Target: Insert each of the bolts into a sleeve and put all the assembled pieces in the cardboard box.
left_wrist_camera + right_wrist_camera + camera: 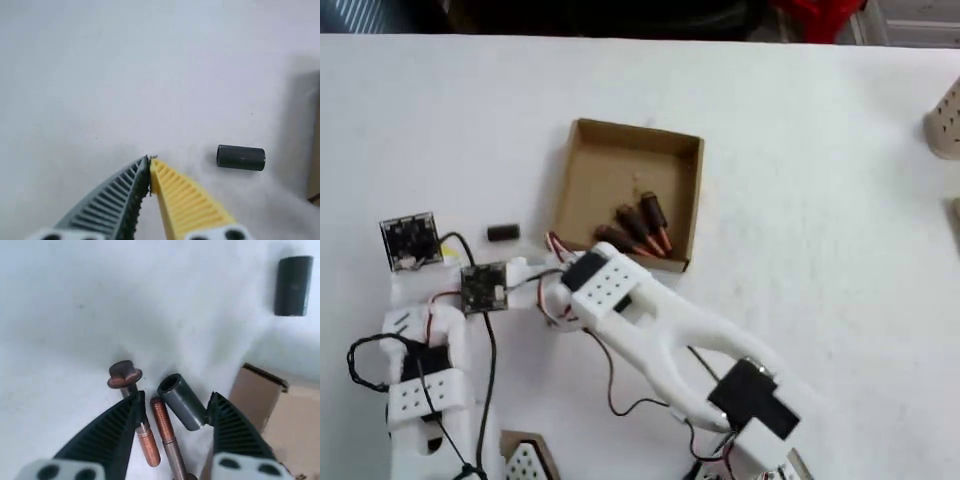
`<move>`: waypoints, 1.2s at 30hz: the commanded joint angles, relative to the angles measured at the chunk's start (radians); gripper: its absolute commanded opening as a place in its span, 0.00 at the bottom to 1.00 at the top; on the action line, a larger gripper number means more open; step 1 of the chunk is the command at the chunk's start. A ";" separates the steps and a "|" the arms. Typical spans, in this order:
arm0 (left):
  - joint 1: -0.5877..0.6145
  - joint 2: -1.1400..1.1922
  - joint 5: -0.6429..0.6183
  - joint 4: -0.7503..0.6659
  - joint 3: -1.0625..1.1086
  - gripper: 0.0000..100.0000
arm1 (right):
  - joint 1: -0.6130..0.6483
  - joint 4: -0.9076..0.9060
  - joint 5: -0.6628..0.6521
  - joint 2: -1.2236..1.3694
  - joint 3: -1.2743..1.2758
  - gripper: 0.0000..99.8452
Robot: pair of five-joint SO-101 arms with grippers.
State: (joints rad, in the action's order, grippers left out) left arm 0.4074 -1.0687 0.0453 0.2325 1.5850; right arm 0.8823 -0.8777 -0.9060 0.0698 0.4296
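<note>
In the right wrist view my right gripper [177, 396] is open just above the table, straddling a dark sleeve [182, 401] and a copper bolt [162, 425] that lie side by side. A second bolt [125, 375] lies with its shaft under one of the fingers [120, 430]. Another dark sleeve [293, 286] [241, 157] [502, 233] lies alone to the left of the cardboard box [582, 170]. My left gripper [150, 164] is shut on nothing, its tips close to that lone sleeve. Several assembled pieces [642, 228] lie in the box.
The right arm [660, 330] stretches from the front right toward the box's near left corner. The left arm [420, 390] stands at the front left with loose cables [365, 360]. A cardboard corner [257, 395] borders the right gripper's side. Open white table lies beyond and right of the box.
</note>
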 commanded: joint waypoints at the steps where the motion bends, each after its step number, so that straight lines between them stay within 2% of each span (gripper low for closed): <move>1: 0.001 0.005 -0.017 -0.021 -0.035 0.03 | -0.021 0.019 -0.049 0.050 -0.094 0.19; 7: 0.001 0.005 -0.017 -0.021 -0.035 0.03 | -0.091 0.019 -0.098 0.120 -0.140 0.19; 12: -0.001 0.005 -0.017 -0.021 -0.035 0.03 | -0.091 0.010 -0.101 0.186 -0.163 0.19; 18: -0.001 0.005 -0.017 -0.021 -0.034 0.03 | -0.096 -0.107 -0.176 0.232 -0.226 0.19; 24: -0.001 0.005 -0.017 -0.021 -0.034 0.03 | -0.111 -0.183 -0.183 0.206 -0.275 0.19; 36: -0.001 0.005 -0.017 -0.021 -0.032 0.03 | -0.122 -0.191 -0.224 0.306 -0.331 0.19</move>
State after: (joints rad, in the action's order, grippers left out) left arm 0.4089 -1.0564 0.0453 0.2325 1.5881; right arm 0.8163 -1.0618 -1.1254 0.3184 0.1565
